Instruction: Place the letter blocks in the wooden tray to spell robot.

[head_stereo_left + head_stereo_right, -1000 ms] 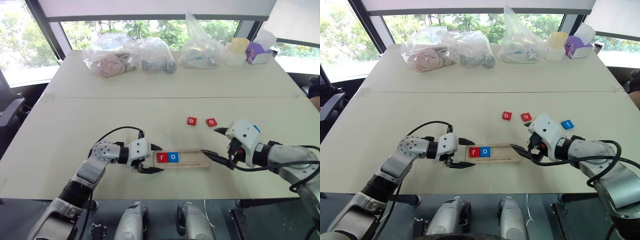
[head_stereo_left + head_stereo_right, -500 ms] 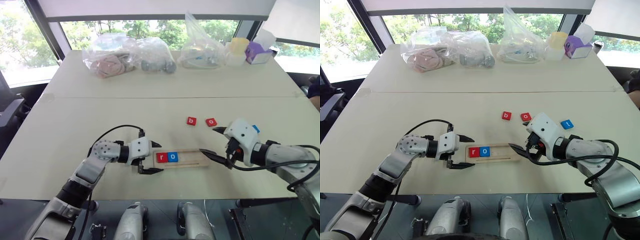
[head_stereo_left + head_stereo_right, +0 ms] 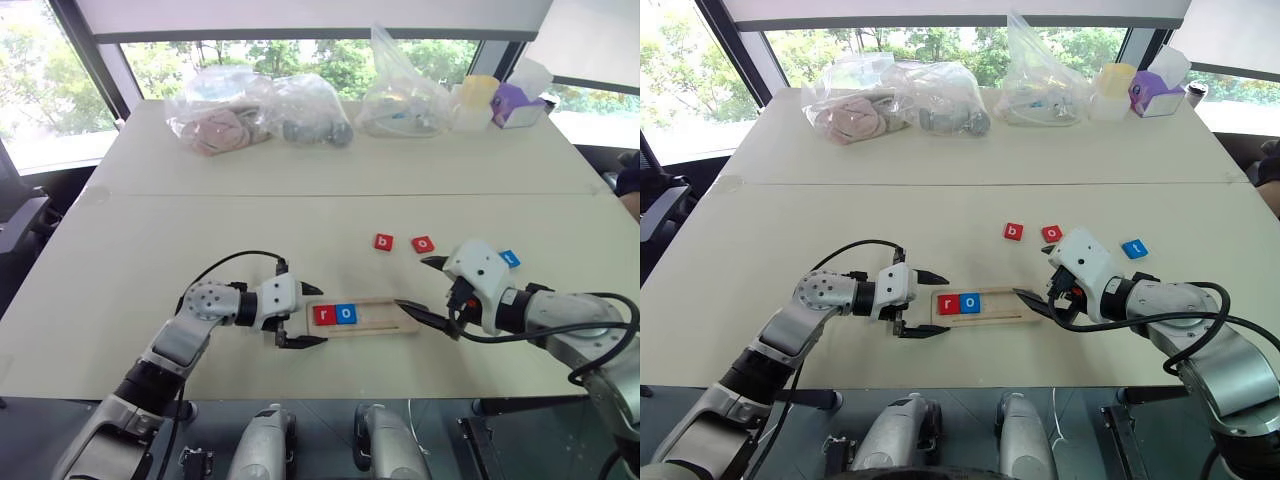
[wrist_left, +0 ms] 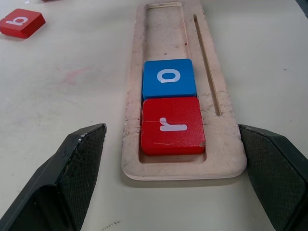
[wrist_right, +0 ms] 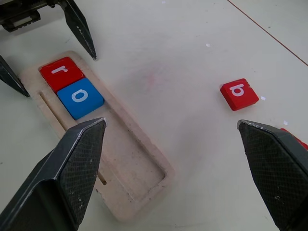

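Two blocks sit in the wooden tray; both my hands spread empty; next, fetch red b beyond the tray.

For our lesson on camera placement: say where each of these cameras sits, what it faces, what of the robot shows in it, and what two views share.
Head views: look forward and down over the table; both arms show, left gripper and right gripper open.
Left wrist view: looks along the wooden tray, with its own fingers.
Right wrist view: faces the tray's vacant end, with its own fingers.
Shared: the r block and blue o block.
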Available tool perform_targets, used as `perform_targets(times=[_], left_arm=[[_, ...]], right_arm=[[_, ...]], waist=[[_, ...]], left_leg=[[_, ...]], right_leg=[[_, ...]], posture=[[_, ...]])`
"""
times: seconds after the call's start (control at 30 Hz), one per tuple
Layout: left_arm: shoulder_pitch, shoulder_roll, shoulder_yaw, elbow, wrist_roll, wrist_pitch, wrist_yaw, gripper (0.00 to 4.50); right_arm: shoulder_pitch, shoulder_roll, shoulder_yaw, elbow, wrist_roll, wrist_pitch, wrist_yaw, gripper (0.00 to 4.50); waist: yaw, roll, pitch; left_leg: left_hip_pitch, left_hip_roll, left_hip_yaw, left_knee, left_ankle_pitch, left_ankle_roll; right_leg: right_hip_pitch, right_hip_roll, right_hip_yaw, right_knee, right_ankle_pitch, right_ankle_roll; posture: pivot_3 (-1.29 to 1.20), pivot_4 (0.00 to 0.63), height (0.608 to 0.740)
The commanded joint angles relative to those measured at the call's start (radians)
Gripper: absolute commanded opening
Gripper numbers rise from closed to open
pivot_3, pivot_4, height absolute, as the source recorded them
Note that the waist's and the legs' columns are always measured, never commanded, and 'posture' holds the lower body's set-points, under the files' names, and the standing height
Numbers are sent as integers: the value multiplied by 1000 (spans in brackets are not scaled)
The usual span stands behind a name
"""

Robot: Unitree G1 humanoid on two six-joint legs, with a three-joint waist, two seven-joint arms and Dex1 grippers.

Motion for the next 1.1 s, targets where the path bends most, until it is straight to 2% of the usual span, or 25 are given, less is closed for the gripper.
perform_targets(times=[0.03, 0.43, 0.63, 0.77, 0.87, 1.1], left_arm=[[17, -11, -2, 5, -9, -39, -8, 4450], [21, -73, 85, -11, -102, -94, 41, 4450], [12, -54, 159, -167, -185, -4, 72, 4450], [21, 11, 217, -320, -284, 145, 73, 4450], [28, 105, 282, -429, -383, 282, 62, 4450], [28, 298, 395, -525, -527, 462, 22, 4450]], right_arm=[[-8, 1, -8, -33, -1, -12, -5, 4500], [-26, -7, 0, -17, -1, -16, 12, 4500], [-47, 7, 19, 4, -9, -19, 8, 4500], [-106, 59, 59, 63, -54, -33, -49, 4500], [-180, 123, 94, 157, -95, -34, -101, 4500], [-360, 188, 230, 436, -152, -139, 11, 4500]], waist=[[0, 0, 0], [-1, 0, 0], [-1, -1, 1], [-5, -1, 1], [-9, -1, 1], [-8, -1, 2]], left_leg=[[0, 0, 0, 0, 0, 0], [-1, 0, 0, 0, 0, 0], [-1, 0, 0, 0, 0, 0], [-1, 1, 0, 0, 0, 0], [-1, 2, 0, 0, 0, 0], [-1, 2, 0, 0, 0, 0]], right_leg=[[0, 0, 0, 0, 0, 0], [-1, 0, 0, 0, 1, -1], [-1, 0, 0, 0, 1, -1], [-1, 1, 0, 0, 1, -1], [-2, 3, 0, 1, 0, -1], [-2, 3, 0, 1, 1, -1]], posture=[[0, 150, 740], [0, 150, 740], [0, 150, 740], [0, 150, 740], [0, 150, 740], [0, 150, 740]])
